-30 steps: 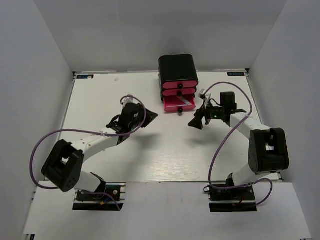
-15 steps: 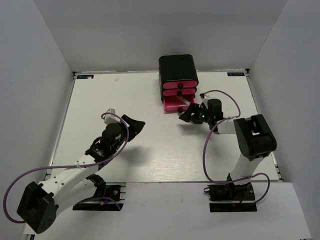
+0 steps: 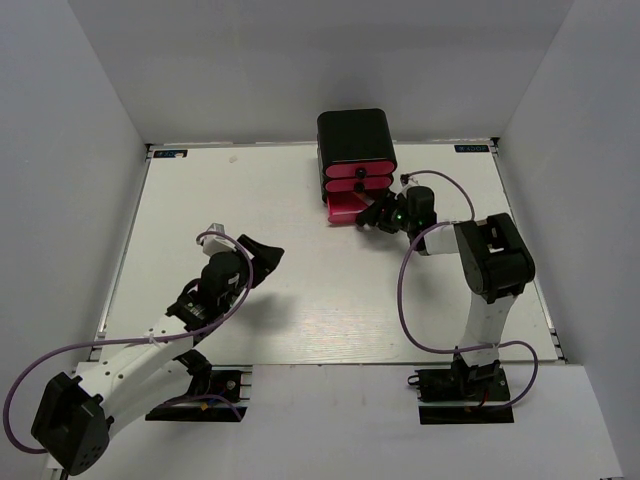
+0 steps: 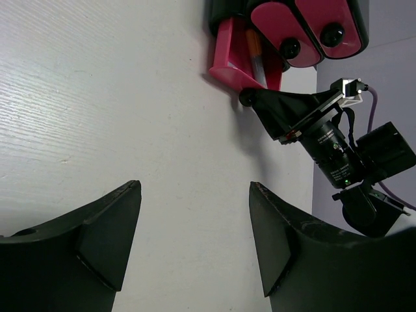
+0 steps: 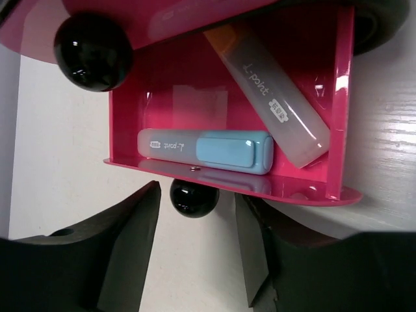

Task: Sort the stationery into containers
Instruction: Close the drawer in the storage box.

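Left of centre, left arm folded low, left fingers apart, empty, over the surface. Right arm stretched to the black box: right fingers apart, straddling open bottom drawer's knob; blue marker, orange-grey marker inside.

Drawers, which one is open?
The bottom drawer: it is pulled out, showing a blue marker inside. The middle drawer and top drawer are shut.

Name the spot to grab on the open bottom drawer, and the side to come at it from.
Grip the black round knob that sticks out from the middle of the pink front of the bottom drawer. Come straight at the front with one finger on each side of the knob. It is the only protruding part, and the open right gripper faces it.
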Tool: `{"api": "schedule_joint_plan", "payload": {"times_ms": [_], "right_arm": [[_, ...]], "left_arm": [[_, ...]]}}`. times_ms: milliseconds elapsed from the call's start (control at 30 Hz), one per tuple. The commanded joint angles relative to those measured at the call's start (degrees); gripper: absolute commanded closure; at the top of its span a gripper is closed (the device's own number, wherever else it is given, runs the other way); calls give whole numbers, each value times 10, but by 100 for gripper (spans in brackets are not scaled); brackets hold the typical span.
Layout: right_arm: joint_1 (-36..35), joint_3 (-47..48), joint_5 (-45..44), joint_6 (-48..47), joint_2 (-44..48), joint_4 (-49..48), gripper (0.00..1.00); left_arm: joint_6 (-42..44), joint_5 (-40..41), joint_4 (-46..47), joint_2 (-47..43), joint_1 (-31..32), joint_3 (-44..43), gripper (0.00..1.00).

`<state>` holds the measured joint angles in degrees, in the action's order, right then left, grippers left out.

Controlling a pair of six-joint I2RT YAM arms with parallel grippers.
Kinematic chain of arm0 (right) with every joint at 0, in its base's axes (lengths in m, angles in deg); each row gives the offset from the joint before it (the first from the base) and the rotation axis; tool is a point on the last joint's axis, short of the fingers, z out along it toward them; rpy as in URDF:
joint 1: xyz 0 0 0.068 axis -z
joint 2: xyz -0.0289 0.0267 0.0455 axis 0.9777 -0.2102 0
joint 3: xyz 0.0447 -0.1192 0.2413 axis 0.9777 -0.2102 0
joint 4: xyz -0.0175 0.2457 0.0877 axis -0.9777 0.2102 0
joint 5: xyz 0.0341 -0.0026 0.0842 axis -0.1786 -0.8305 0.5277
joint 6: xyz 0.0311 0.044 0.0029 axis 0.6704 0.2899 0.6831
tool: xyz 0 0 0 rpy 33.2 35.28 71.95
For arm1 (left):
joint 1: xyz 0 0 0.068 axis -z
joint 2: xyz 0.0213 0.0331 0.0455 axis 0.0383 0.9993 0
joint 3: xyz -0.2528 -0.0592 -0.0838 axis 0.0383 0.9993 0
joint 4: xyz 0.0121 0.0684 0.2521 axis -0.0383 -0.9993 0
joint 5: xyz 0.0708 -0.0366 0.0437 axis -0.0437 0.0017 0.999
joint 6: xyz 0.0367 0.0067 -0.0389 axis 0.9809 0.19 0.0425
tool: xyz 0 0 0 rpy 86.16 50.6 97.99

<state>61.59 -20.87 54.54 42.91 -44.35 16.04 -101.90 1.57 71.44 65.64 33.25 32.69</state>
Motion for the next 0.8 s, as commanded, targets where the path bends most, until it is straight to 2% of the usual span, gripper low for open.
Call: {"api": "schedule_joint_plan", "payload": {"times_ms": [0, 267, 600, 767], "right_arm": [[-7, 12, -15, 12, -2, -21, 46], [-9, -4, 9, -3, 4, -50, 41], [-8, 18, -7, -10, -34, -60, 56], [-9, 34, -9, -1, -41, -67, 59]], "left_arm": [[-2, 17, -9, -5, 2, 4, 23], [-2, 12, -4, 1, 2, 4, 23], [-13, 17, -22, -18, 2, 9, 22], [-18, 22, -22, -23, 2, 14, 22]]}}
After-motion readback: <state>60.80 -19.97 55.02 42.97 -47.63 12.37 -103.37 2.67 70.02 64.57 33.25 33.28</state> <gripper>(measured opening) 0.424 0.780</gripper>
